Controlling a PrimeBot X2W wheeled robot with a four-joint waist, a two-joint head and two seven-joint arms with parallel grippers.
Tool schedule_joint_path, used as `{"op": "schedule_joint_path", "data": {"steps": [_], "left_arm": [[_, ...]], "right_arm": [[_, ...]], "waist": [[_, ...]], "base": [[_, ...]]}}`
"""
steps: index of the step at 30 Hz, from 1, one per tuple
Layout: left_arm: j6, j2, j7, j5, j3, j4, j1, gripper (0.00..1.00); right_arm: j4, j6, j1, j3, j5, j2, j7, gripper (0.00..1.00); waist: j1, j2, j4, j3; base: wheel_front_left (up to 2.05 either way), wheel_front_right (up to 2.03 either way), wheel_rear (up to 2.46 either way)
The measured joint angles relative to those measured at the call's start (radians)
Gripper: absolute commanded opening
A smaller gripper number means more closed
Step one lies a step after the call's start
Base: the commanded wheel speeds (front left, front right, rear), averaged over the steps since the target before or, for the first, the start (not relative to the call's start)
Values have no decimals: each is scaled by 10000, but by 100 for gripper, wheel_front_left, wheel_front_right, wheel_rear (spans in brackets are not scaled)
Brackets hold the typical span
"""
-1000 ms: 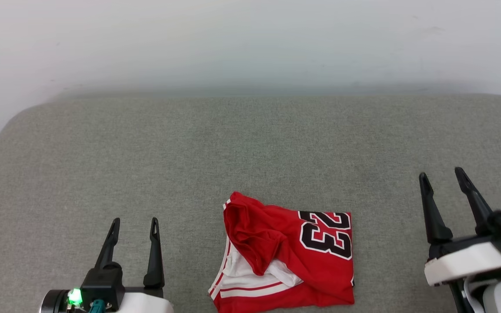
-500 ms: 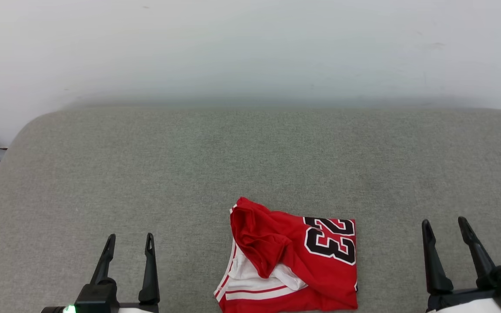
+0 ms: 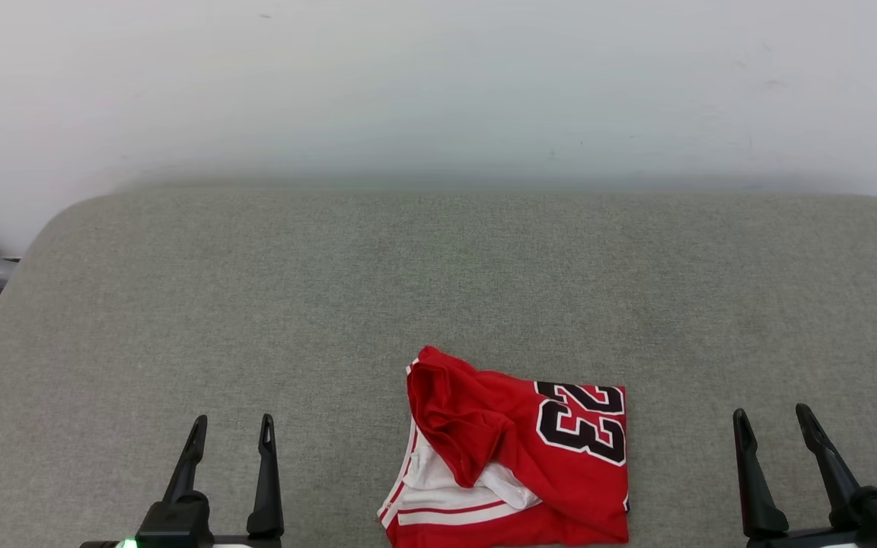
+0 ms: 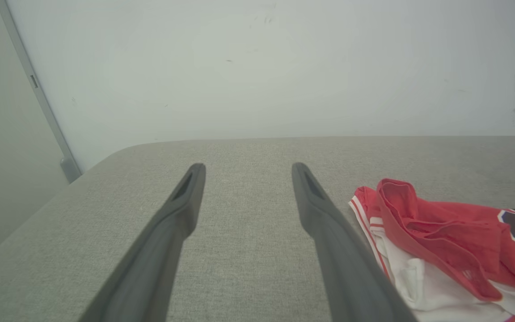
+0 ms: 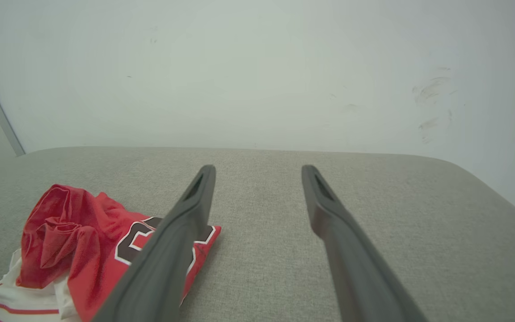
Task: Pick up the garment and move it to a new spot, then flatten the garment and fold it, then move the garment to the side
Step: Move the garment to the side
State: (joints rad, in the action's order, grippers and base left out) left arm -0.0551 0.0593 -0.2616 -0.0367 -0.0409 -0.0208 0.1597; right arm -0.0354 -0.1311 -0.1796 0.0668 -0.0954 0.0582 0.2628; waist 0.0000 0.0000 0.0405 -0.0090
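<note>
The broad grey woven pad (image 3: 438,289), with rounded corners, carries the garment (image 3: 515,449) at its near middle: a limp, roughly square red jersey bundle, numerals up, a white striped sleeve under a rumpled flap, so flattening and folding look undone. The left gripper (image 3: 233,421) and right gripper (image 3: 770,415) flank it, well apart, slim dark fingers spread wide, holding nothing
</note>
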Motion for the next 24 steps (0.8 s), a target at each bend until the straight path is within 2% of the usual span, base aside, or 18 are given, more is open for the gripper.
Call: {"op": "schedule_joint_path", "data": {"steps": [8, 12, 14, 17, 24], "left_arm": [[15, -19, 0, -4, -58, 42, -5, 100], [15, -27, 0, -15, -81, 56, -20, 100], [15, -29, 0, -25, -81, 63, -42, 100], [15, -35, 0, -29, -105, 81, -60, 100], [33, -46, 0, -31, -136, 102, -221, 100]], "right_arm": [[52, -2, 303, 31, 59, 21, 0, 100], [182, 0, 946, 150, -424, 382, 0, 100], [428, 0, 1328, 92, -732, 763, -86, 100], [669, 0, 2050, -259, -1601, 1498, -882, 100], [928, 2, 3475, -1770, -4312, 3591, -4148, 100]], "waist": [[0, 0, -15, 36], [0, 0, 19, 50], [0, 0, 41, 56], [0, 0, 84, 69], [0, 0, 186, 222]], "base": [[0, 0, 0], [0, 0, 0], [0, 0, 0], [0, 0, 0], [0, 0, 0]]}}
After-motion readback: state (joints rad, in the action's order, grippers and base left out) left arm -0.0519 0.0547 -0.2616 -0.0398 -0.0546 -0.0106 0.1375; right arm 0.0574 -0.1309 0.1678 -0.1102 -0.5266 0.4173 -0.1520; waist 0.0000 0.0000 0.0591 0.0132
